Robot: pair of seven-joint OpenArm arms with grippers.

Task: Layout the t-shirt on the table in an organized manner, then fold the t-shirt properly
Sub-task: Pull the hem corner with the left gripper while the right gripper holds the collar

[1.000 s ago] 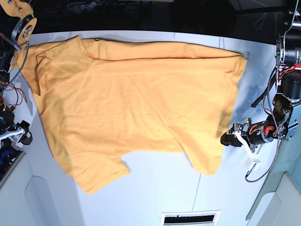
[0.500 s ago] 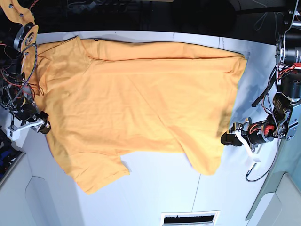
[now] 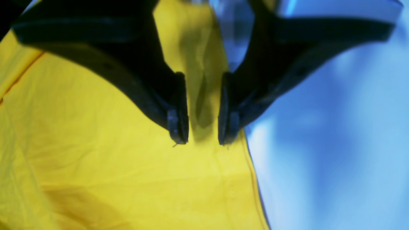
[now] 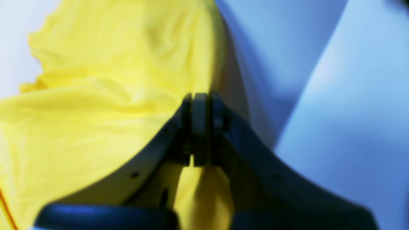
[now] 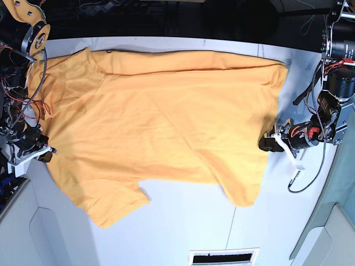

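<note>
The orange t-shirt lies spread across the white table, filling the upper and middle of the base view, 1 sleeve trailing toward the lower left. This looks like the layout step. At the left edge, the right gripper is clenched, pinching the shirt's edge. At the right edge, the left gripper straddles the hem, jaws narrowly parted, nothing pinched. Next it should open wider. No readable writing.

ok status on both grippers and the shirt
Right gripper shut, pinching the t-shirt at its edge. Left gripper part open, straddling the opposite shirt edge, no grip seen. Shirt spread mostly flat on the table. Nothing in the way.
</note>
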